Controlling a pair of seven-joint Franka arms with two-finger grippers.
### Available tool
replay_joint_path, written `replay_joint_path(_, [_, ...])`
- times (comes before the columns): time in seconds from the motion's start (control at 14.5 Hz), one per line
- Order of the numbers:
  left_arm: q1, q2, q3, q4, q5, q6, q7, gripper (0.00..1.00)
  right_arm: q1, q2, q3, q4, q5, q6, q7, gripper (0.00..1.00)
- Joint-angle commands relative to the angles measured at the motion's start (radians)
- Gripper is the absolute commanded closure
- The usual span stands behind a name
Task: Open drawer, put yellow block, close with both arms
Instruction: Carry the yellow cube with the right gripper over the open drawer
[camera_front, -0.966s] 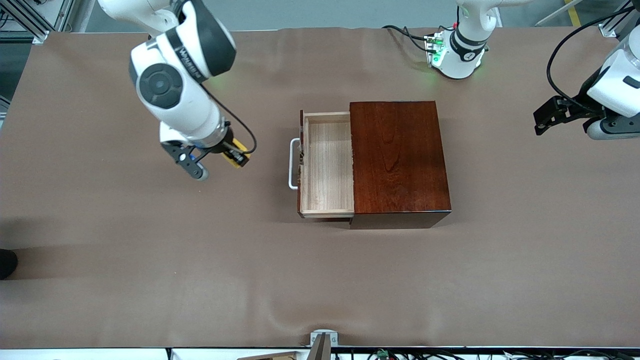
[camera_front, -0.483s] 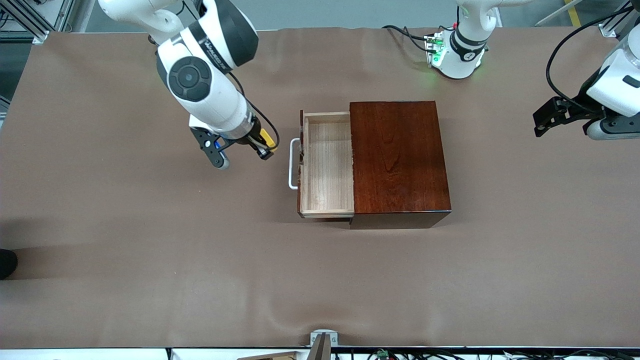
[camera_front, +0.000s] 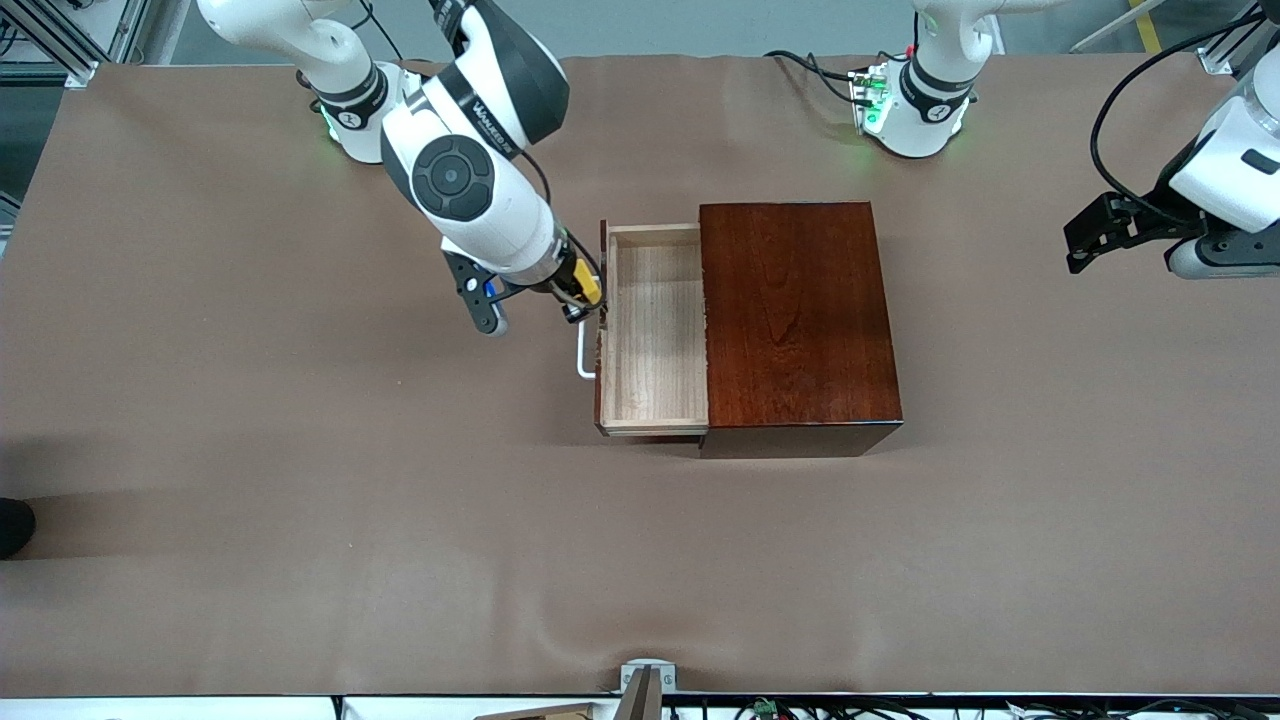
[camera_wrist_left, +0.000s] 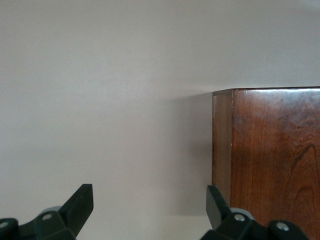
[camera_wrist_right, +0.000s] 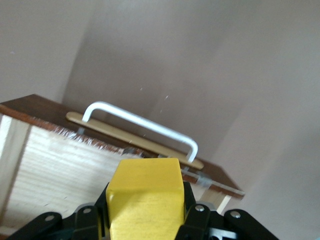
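Since the earlier frames, the right gripper (camera_front: 575, 292) has been carried from open table toward the middle of the frame, and it is now seen over the white handle (camera_front: 582, 350) at the front of the drawer (camera_front: 655, 330). The yellow block (camera_front: 587, 280) is held clamped between its fingers, and in the right wrist view the block (camera_wrist_right: 145, 197) fills the lower centre of the frame, with the handle (camera_wrist_right: 142, 125) and the pale drawer floor (camera_wrist_right: 65, 170) just past it. The drawer is already pulled out of the dark wooden box (camera_front: 795, 320), its tray empty, so the block appears to be held high to clear the drawer front before release. The left gripper (camera_front: 1105, 230) is kept waiting at the right edge of the frame, over bare table (camera_front: 300, 500), with its fingers (camera_wrist_left: 80, 205) spread apart on nothing; this is probably so that it stays clear until closing. By this judgement, the placing is not yet done and the closing remains.
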Motion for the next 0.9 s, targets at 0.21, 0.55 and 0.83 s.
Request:
replay_joint_path(0.21, [0.008,-0.017,-0.002,-0.014,-0.03,-0.001,0.044,0.0,0.075,0.07,-0.014,0.028,0.02,0.091,0.141,1.0])
replay_joint_path(0.55, [0.008,-0.016,-0.002,-0.019,-0.03,0.001,0.049,0.0,0.096,0.11,-0.016,0.028,0.015,0.127,0.229,1.0])
replay_joint_path(0.83, [0.008,-0.008,-0.002,-0.019,-0.03,0.001,0.047,0.0,0.105,0.14,-0.016,0.026,0.017,0.173,0.284,1.0])
